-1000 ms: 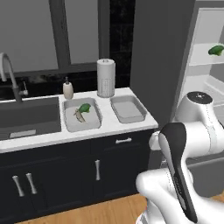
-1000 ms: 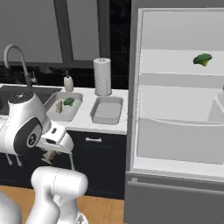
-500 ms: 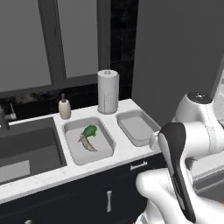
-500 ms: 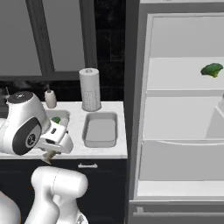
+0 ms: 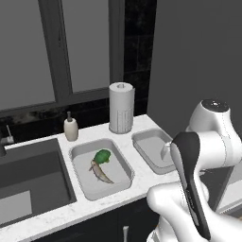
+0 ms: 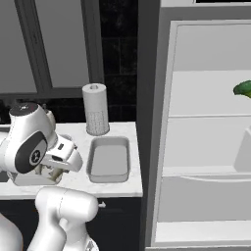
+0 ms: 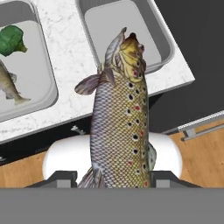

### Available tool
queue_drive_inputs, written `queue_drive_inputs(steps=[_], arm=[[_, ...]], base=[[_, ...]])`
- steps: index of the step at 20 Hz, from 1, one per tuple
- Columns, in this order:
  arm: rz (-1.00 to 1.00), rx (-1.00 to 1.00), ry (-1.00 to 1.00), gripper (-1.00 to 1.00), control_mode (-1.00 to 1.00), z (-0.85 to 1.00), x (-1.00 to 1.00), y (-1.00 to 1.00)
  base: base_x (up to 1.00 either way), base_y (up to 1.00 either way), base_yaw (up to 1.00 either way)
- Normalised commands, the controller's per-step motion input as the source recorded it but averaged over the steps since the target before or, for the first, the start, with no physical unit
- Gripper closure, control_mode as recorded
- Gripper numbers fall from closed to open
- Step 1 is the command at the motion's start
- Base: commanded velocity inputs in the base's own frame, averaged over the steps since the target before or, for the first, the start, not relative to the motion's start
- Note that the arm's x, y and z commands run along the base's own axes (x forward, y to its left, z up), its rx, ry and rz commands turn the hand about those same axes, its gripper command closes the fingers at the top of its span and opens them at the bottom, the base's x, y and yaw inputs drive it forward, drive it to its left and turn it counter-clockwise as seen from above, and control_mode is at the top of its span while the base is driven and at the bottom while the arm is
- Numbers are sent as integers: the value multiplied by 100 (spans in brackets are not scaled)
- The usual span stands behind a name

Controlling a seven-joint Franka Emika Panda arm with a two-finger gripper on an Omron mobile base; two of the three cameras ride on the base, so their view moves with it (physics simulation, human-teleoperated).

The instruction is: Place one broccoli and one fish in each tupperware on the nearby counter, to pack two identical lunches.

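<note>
A large spotted fish (image 7: 119, 118) stands up between my fingers, and my gripper (image 7: 113, 178) is shut on its tail end. Its head points over the empty right tupperware (image 7: 94, 26), which also shows as the grey tupperware (image 5: 152, 150) and as the tray (image 6: 109, 160) beside the fridge. The left tupperware (image 5: 118, 163) holds a broccoli (image 5: 102, 156) and a smaller fish (image 5: 100, 173); from the hand these are the tray (image 7: 33, 61), the broccoli (image 7: 11, 39) and the fish (image 7: 9, 85). Both trays sit on the white marble counter (image 7: 70, 57).
A paper towel roll (image 5: 121, 108) and a soap bottle (image 5: 71, 128) stand at the counter's back. The dark sink (image 5: 28, 179) lies left of the trays. The open fridge (image 6: 206, 147) on the right has another broccoli (image 6: 243, 88) on a shelf.
Both base views have shifted and the counter looks closer and larger, so the base has driven toward the trays. The arm keeps the same folded pose.
</note>
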Motion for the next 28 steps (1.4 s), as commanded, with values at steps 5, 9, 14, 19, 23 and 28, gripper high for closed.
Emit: queue_drive_inputs(steps=[5, 9, 14, 19, 23, 28], arm=[[0, 0, 0, 100, 100, 0, 0, 0], [0, 0, 0, 100, -100, 0, 13, 0], [0, 0, 1, 100, -100, 0, 79, 0], [4, 0, 0, 100, -100, -1, 94, -3], [1, -6, -1, 100, -100, -49, 99, -12], [1, -5, 0, 100, -100, -60, 100, -37]], base=[[40, 2, 0], [34, 0, 0], [0, 0, 0], [0, 0, 0], [0, 0, 0], [0, 0, 0]])
